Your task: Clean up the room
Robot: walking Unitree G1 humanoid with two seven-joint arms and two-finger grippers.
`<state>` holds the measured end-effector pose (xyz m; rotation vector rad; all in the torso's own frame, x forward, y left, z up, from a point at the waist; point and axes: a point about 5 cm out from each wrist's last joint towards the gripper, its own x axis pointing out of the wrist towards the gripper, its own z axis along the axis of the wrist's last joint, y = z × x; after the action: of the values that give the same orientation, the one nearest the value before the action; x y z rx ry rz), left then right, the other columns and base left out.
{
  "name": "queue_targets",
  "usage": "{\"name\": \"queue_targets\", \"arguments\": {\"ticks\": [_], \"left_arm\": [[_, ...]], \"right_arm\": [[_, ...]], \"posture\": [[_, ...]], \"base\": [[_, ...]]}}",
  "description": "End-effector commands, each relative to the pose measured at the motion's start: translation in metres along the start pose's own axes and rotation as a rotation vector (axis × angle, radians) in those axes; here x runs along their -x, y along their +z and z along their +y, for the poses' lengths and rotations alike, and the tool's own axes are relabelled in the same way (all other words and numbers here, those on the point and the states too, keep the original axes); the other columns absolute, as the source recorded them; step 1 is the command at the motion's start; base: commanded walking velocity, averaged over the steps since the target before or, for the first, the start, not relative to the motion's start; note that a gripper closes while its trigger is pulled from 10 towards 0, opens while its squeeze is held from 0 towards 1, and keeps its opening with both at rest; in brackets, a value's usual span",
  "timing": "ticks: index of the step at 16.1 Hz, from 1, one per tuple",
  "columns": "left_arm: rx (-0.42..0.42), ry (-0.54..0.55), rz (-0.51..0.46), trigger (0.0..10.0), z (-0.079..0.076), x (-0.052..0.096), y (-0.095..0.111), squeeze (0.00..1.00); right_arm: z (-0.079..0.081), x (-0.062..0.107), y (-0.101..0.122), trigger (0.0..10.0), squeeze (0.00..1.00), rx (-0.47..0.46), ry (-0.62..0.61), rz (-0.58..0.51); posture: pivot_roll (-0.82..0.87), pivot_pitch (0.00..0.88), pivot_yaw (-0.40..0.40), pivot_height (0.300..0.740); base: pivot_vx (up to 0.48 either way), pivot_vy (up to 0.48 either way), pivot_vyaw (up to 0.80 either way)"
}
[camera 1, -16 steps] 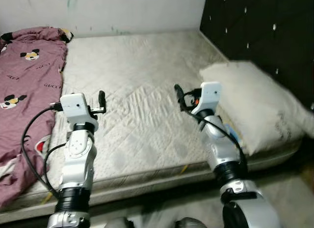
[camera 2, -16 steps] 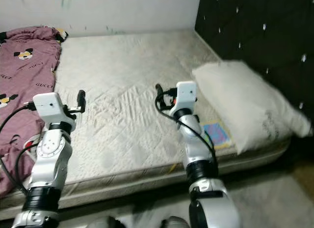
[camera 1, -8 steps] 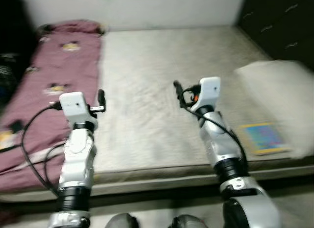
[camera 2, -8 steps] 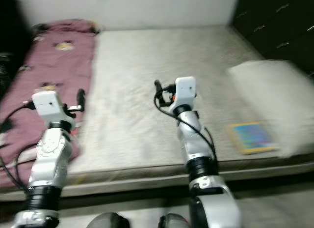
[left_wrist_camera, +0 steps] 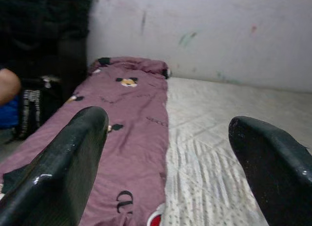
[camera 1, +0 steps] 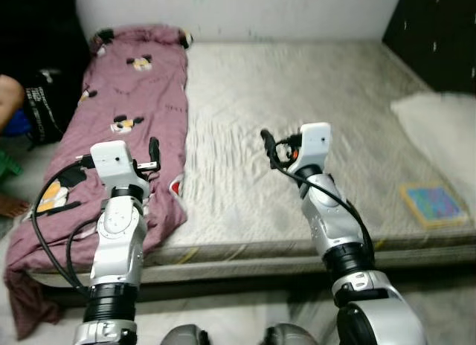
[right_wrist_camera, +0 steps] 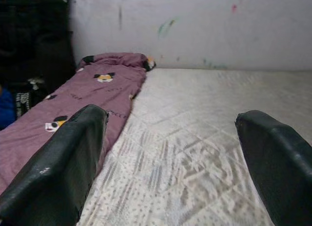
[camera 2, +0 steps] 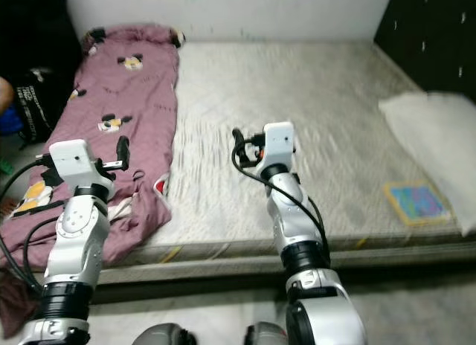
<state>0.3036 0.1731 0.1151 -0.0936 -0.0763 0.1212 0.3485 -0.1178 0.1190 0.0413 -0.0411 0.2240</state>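
A maroon blanket [camera 1: 126, 129] with cartoon prints lies along the left side of a bare grey mattress [camera 1: 297, 100] and hangs over its front left corner. At the right edge lie a white pillow [camera 1: 442, 129] and, in front of it, a colourful book [camera 1: 433, 204]. My left gripper [camera 1: 153, 153] is raised over the blanket's front part, open and holding nothing. My right gripper [camera 1: 268, 143] hovers above the middle of the mattress, also open and holding nothing. Both wrist views look along the bed towards the wall, between the left fingers [left_wrist_camera: 73, 153] and the right fingers [right_wrist_camera: 68, 158].
A dark tufted headboard [camera 1: 439, 33] stands at the right end of the bed. On the floor to the left are a black bag [camera 1: 46, 100], something green [camera 1: 6, 166] and part of a person's limb [camera 1: 10, 92]. A white wall [camera 1: 260, 10] runs behind.
The camera has swung left: the blanket and the floor to the left have come into view, and the pillow now appears at the right edge of the view. Both arms hold the same pose.
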Motion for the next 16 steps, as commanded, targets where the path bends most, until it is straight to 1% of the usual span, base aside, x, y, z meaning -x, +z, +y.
{"name": "queue_targets", "arguments": {"ticks": [1,6,16], "left_arm": [[0.0,-0.036,-0.012,10.0,-0.006,-0.0003,0.002,0.0],[0.013,-0.073,-0.029,10.0,-0.0095,0.0015,0.0041,0.0],[0.022,-0.07,-0.03,10.0,-0.0086,0.0007,0.0045,0.0]], "right_arm": [[-0.0059,0.0011,-0.0008,10.0,0.0,-0.002,-0.018,0.009],[-0.0046,0.0014,-0.0014,10.0,0.0,0.01,-0.006,0.013],[-0.0049,0.0001,-0.0003,10.0,0.0,0.01,-0.007,0.011]], "posture": [[-0.04,0.0,0.01,0.74],[-0.04,0.0,0.009,0.74],[-0.04,0.0,0.006,0.74]], "base": [[0.0,0.0,0.0],[0.0,0.0,0.0],[0.298,0.0,0.0]]}}
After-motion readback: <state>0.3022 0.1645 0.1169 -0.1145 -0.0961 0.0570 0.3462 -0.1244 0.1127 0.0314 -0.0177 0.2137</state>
